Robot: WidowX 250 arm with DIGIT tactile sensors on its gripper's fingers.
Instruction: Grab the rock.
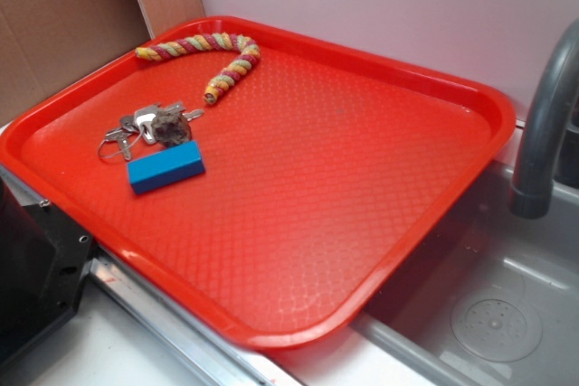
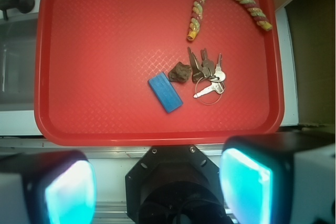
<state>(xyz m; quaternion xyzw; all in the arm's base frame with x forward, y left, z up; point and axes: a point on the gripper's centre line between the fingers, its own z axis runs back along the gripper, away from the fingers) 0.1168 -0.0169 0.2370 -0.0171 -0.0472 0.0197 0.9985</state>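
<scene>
The rock (image 2: 180, 72) is a small lumpy grey-brown stone on the red tray (image 2: 94, 51), wedged between the blue block (image 2: 165, 93) and a bunch of silver keys (image 2: 206, 72). The exterior view shows the same rock (image 1: 170, 128) just behind the blue block (image 1: 166, 167), partly over the keys (image 1: 136, 127). My gripper (image 2: 157, 182) hangs high above the tray's near edge, far from the rock. It is open: its two cyan pads (image 2: 71, 192) stand wide apart with nothing between them. The gripper does not show in the exterior view.
A braided red-and-yellow rope (image 2: 226, 3) lies curved at the tray's far corner. A sink basin (image 1: 488, 314) with a grey faucet (image 1: 543, 124) sits beside the tray (image 1: 317, 178). A black robot base (image 1: 36, 259) stands at the tray's near edge.
</scene>
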